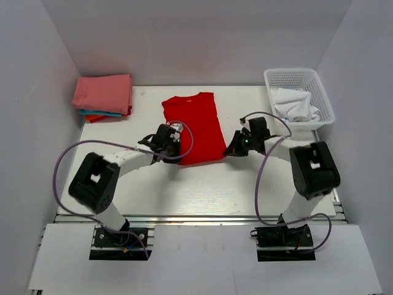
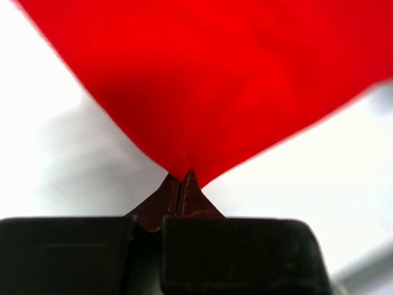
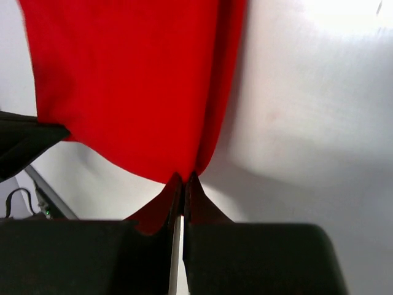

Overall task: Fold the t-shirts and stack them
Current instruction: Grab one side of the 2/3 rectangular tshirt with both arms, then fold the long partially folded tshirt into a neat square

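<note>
The red t-shirt (image 1: 196, 126) lies mid-tabletop (image 1: 184, 190) as a narrow strip. Its long axis runs near to far, with the near end skewed slightly right. The left pincer (image 2: 182, 178) is clamped on its near-left corner, and the right pincer (image 3: 183, 178) on its near-right corner.

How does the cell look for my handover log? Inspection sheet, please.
Surface: white table, no stains seen.
Job's things: red t-shirt spread mid-table; folded stack at far left, pink on top, teal and orange-red under it.
Clutter: white basket at far right, holding white cloth.
Grippers: left gripper and right gripper each shut on a near corner of the red t-shirt.
Cables: purple cables loop along both arms; the left one arcs over the shirt's edge.
Surroundings: white walls on three sides.
</note>
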Controlling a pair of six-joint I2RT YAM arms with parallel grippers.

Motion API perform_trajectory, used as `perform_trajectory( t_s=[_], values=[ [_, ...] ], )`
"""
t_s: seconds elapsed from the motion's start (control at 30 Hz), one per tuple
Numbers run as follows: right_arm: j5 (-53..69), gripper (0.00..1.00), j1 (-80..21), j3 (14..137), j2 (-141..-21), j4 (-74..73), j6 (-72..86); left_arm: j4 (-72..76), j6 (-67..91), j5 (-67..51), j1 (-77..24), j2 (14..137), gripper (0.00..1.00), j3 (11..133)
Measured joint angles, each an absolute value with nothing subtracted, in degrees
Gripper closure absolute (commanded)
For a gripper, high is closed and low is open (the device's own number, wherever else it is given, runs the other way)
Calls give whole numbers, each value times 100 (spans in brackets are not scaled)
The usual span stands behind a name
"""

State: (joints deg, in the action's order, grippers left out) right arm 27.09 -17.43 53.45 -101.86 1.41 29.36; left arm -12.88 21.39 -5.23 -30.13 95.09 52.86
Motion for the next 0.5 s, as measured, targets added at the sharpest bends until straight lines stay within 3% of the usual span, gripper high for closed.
perform_trajectory(
  t_s=[0.3, 0.5],
  values=[
    [2696, 100, -1769, 4517, -7494, -720, 2777, -1693, 2097, -2171, -3201, 7354, 100, 4934],
    [2696, 100, -1772, 4611, -6458, -1396, 2591, -1970, 2147, -2633, -3203, 6759, 100, 4934]
  ],
)
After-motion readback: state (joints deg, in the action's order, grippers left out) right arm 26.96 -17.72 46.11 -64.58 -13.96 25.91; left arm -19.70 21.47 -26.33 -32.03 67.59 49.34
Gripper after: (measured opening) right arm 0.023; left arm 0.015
